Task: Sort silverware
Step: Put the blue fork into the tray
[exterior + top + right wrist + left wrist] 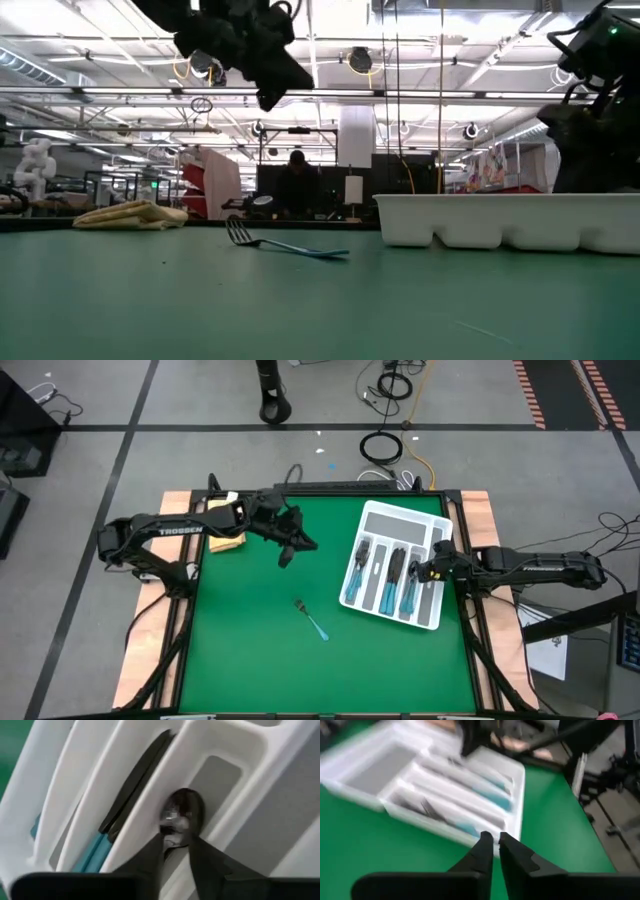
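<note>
The white divided tray (432, 524) sits on the right half of the green mat, with several teal-handled pieces (385, 578) lying in its long slots. One teal-handled fork (312, 620) lies flat on the mat left of the tray and also shows in the low view (285, 245). My right gripper (176, 840) is down in the tray's right-hand slot, opening around a spoon (181, 815). My left gripper (288, 550) hangs high above the mat's far-left part, beyond the fork, shut and empty (493, 840). My right gripper has let go of the spoon, its two fingers apart near the neck (173, 834), right behind the bowl. The bowl (184, 807) sticks out past the fingertips into the tray's slot. The fingers hide the handle. Whether the spoon rests on the slot's floor cannot be told.
A folded yellow cloth (228, 538) lies at the mat's far-left corner, partly under my left arm (130, 213). Wooden table edges border the mat on the left and right. Bare green mat (260, 670) stretches around the fork and toward the near edge.
</note>
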